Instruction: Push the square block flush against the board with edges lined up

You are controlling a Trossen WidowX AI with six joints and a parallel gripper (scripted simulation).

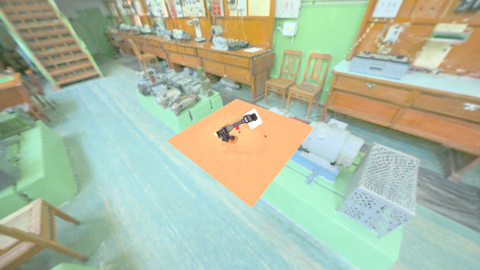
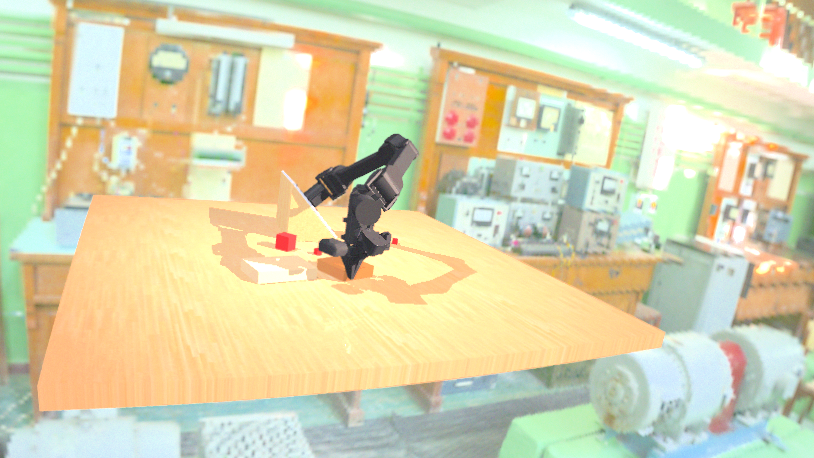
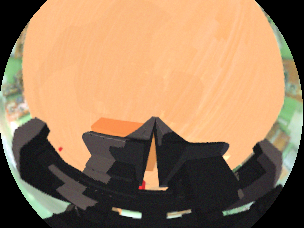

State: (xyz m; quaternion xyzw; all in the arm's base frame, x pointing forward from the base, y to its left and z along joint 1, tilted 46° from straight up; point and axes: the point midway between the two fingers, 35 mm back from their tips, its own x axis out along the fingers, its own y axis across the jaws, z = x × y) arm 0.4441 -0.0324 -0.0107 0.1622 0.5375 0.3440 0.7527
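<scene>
The orange block lies flat on the table. The pale cream board lies flat to its left in the exterior view; the arm mostly hides it in the top view. Their facing ends look very close in the exterior view, but I cannot tell whether they touch or whether any edges are even. My gripper is shut and empty. It points down, with its tips low at the near side of the block in the exterior view. In the wrist view the block shows left of the tips, partly hidden by a finger.
A red cube stands behind the board in the exterior view. Smaller red cubes lie on the table. A tilted white panel stands by the arm's base.
</scene>
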